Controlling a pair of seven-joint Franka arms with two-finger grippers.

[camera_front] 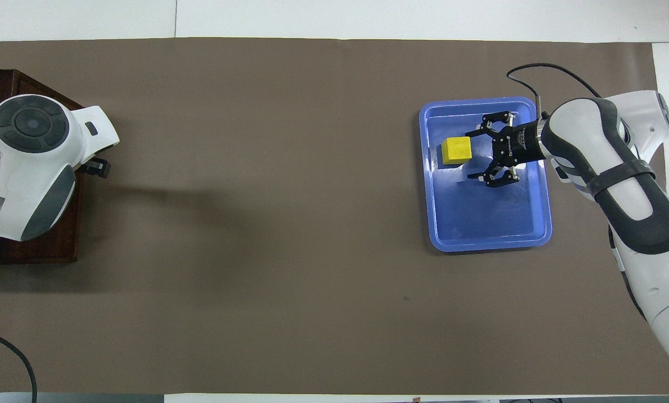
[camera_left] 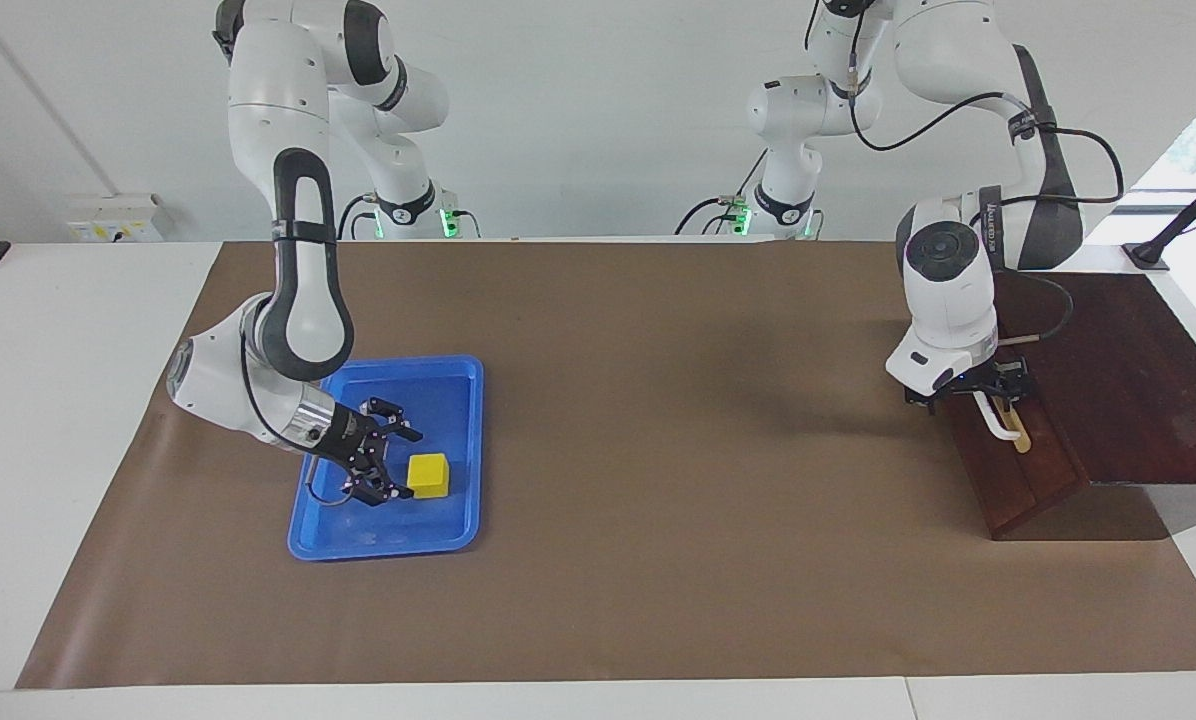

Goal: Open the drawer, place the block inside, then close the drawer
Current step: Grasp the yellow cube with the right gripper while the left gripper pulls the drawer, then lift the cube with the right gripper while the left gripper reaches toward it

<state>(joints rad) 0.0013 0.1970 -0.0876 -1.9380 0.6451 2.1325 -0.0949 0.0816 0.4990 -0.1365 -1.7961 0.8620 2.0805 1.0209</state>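
Drawer [camera_left: 1008,455] is closed in the dark wooden box [camera_left: 1118,380] at the left arm's end of the table. Left gripper [camera_left: 970,392] is down at the white handle [camera_left: 998,420]; its fingers are spread. Block [camera_left: 428,475], a yellow cube, sits in the blue tray [camera_left: 378,545] at the right arm's end. Right gripper [camera_left: 390,465] is low in the tray, fingers spread wide, just beside the block, not gripping it.
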